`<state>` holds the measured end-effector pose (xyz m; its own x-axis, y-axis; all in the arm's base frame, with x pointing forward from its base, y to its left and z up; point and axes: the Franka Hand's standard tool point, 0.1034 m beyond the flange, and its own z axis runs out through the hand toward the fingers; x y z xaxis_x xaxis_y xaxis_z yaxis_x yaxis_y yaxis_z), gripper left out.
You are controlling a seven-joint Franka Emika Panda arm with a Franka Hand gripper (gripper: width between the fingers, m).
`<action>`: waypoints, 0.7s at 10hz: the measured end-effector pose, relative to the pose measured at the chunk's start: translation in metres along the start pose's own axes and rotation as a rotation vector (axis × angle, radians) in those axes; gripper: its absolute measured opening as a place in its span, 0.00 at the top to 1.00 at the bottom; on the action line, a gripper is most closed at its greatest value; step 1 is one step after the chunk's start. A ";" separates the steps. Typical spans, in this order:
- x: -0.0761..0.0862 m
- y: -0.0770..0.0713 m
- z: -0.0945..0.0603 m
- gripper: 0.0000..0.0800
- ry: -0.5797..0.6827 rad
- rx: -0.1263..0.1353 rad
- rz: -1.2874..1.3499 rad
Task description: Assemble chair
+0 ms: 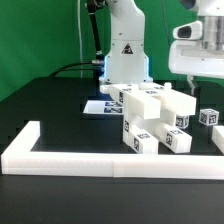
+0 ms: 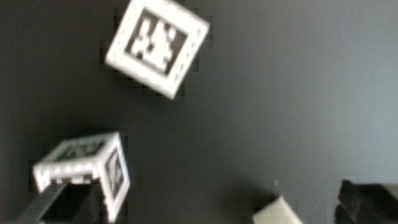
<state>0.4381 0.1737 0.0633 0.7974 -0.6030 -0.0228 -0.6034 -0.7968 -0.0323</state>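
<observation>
**Table** [image 1: 50,100]: black, flat, fills most of the exterior view; everything below stands on it.

**Border wall** [image 1: 100,160]: long, low and white. It runs along the near edge, with a short return at the exterior view's left and another at its right.

**Robot arm** [image 1: 125,45]: white, with its base at the back centre of the table, behind the parts.

**Chair parts** [image 1: 150,118]: chunky white blocks, slabs and posts with black-and-white tags. They are heaped together mid-table, inside the border wall and just in front of the arm's base. They are touching or overlapping one another; how far they are joined cannot be told.

**Marker board** [image 1: 96,107]: thin white sheet with tags, lying flat at the heap's side toward the exterior view's left.

**Gripper** [image 1: 194,92]: hangs above the table toward the exterior view's right, apart from the heap. Its jaws are spread wide and grasp nothing.

**Small cube** [image 1: 208,117]: white and tagged. It stands alone near the gripper, clear of the heap.

**Wrist view items**: a tagged white block [image 2: 86,172] and a white tagged square [image 2: 157,45], well apart on the black surface. Both are blurred.
</observation>
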 end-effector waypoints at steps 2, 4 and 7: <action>-0.005 -0.001 0.005 0.19 0.012 0.005 -0.015; -0.004 -0.001 0.005 0.19 0.012 0.004 -0.014; -0.017 0.013 0.016 0.19 0.035 0.007 -0.026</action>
<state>0.4167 0.1749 0.0473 0.8121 -0.5833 0.0126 -0.5825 -0.8119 -0.0394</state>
